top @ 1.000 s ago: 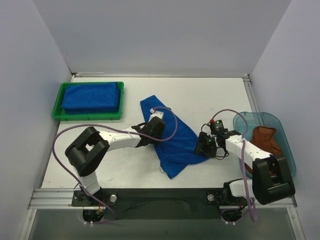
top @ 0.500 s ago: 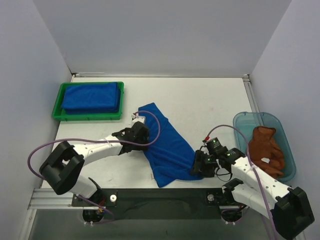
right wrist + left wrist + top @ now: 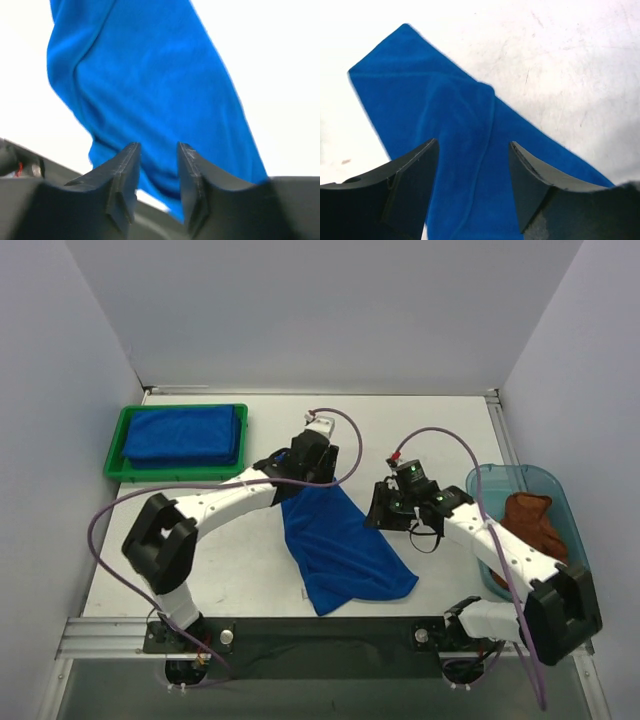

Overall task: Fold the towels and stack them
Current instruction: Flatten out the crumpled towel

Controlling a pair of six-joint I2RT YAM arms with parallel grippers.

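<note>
**Royal blue terry towel** [image 3: 340, 550]: lies loose on the white table [image 3: 420, 430], between the two arms. It runs at a slant from a narrow far end to a broader near end close to the table's front edge. It is rumpled rather than squared, and the left wrist view shows a soft ridge running down its length. No fold has been made in it yet, as far as I can see.

**Left gripper** [image 3: 472, 145]: hangs over the towel's far end. Its jaws stand wide apart with nothing between them, and the cloth lies flat on the table below.

**Right gripper** [image 3: 158, 147]: sits at the towel's right edge, its fingertips overlapping it in the overhead view. Its jaws are drawn to a narrow gap, but nothing is pinched there. The blue seen through the gap is cloth further off.

**Folded blue towels** [image 3: 185, 433]: stacked in the green plastic tray [image 3: 175, 476] at the far left, well apart from the loose one. This part of the job looks done.

**Rust-brown towel** [image 3: 530, 525]: lies crumpled in the translucent teal plastic bin [image 3: 490, 480] at the right, not yet taken up.

**Progress:** I judge the task to be past its middle. Left to do are flattening, folding and stacking the loose blue towel, then all of the same for the brown one.
</note>
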